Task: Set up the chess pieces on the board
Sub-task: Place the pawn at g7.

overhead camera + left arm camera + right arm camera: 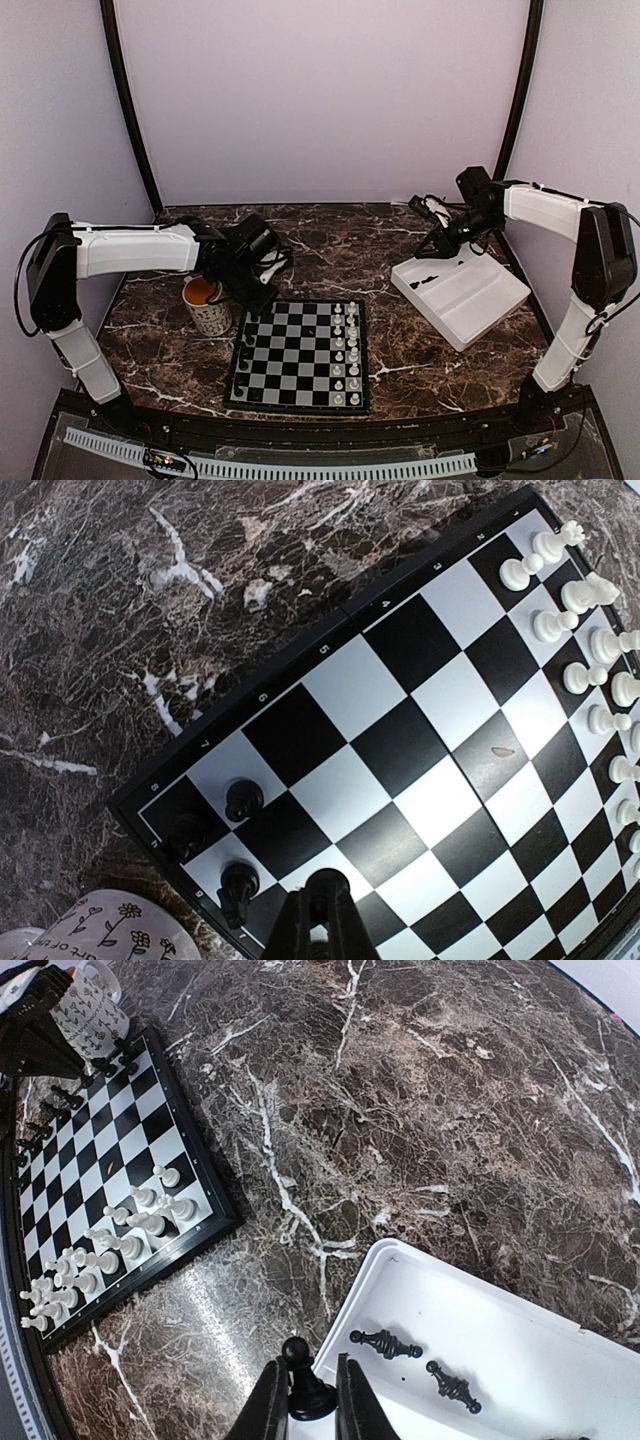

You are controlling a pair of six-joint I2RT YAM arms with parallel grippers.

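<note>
Nearest, toward the near edge of the worktop (400, 375), lies the board (297, 404), between the two arms. Its two right-hand files are filled with white pieces (345, 350). A few black chess pieces (245, 345) stand along its left edge, three of them (243, 800) gathered at the far left corner. A patterned mug (207, 305) stands just beside that corner, on the left. The left arm (130, 250) stretches over the mug to that same corner. The left jaws are closed on a black piece, hanging above the squares beside the three black figures. Farther right, well apart from the board, sits a white tray (490, 310), set askew to the worktop's edges. Three black figures (385, 1343) lie on their sides in it. The right arm (540, 210) ends at the tray's left end, and the right jaws are closed narrowly on a black pawn (300, 1370) that hangs in the air above the tray's rim
</note>
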